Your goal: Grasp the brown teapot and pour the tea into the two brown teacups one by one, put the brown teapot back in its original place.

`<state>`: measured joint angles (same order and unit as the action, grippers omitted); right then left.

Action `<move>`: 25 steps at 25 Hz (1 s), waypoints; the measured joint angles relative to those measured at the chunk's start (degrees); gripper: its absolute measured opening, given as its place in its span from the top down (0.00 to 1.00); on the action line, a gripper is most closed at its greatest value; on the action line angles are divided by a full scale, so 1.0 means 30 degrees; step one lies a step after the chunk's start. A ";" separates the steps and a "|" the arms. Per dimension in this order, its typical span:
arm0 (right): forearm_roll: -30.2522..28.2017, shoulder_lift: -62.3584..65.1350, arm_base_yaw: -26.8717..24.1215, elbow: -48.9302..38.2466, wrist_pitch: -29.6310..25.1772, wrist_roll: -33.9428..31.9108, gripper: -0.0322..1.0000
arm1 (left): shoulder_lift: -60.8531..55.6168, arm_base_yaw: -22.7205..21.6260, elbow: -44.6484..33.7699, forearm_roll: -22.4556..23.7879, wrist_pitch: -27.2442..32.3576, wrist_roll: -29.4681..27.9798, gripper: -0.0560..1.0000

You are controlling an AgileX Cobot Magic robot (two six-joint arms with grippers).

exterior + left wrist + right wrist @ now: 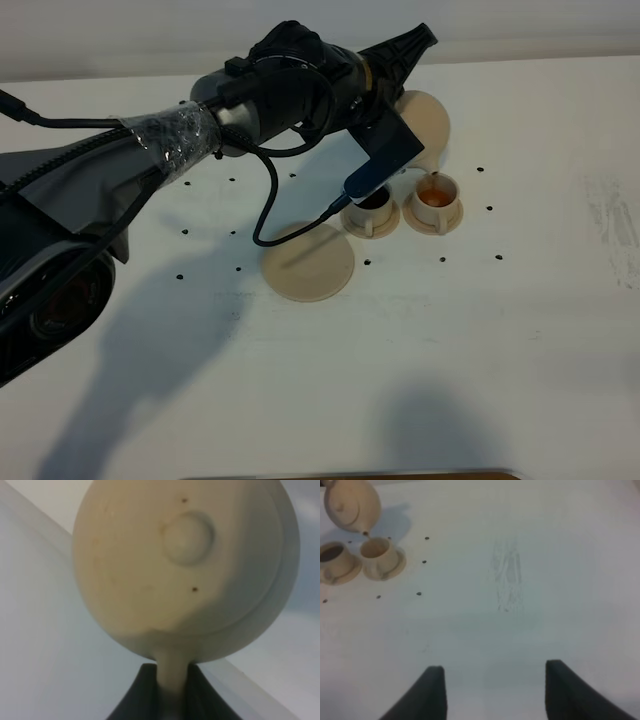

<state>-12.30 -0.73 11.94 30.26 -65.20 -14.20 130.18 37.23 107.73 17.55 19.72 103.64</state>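
One brown teapot [428, 118] hangs tilted in the air, its spout directly over the second of two cups. The left end effector [171, 692] holds it, with the dark fingers [141, 692] pinching the pot's loop handle from both sides. In the left wrist view the knobbed lid faces the camera.

Two brown teacups stand just beside each other on the white tabletop [520, 340], each on its own small saucer, so there are two small saucers. The first teacup [373, 208] holds dark tea. The second teacup [436, 194], under the spout, holds orange tea.

One large saucer [308, 263] lies bare near the first teacup, on the side toward the camera.

The right end effector [492, 692] hovers over bare tabletop well apart from the cups, its two fingers spread and holding nothing.
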 joint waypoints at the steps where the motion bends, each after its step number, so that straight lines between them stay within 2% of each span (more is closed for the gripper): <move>1: 0.0000 0.0000 0.0000 0.0000 0.0000 0.0000 0.55 | 0.0000 0.0019 0.0000 0.0000 -0.0018 0.0000 0.79; 18: 0.0000 0.0000 0.0000 0.0000 0.0000 0.0000 0.55 | 0.0000 0.0043 0.0000 0.0454 -0.0141 0.0019 0.79; 25: 0.0000 0.0000 0.0000 0.0000 0.0000 0.0000 0.55 | 0.0000 0.0043 0.0000 0.0454 -0.0242 0.0910 0.79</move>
<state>-12.30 -0.73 11.94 30.26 -65.20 -14.20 130.18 37.36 107.73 18.91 18.99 106.37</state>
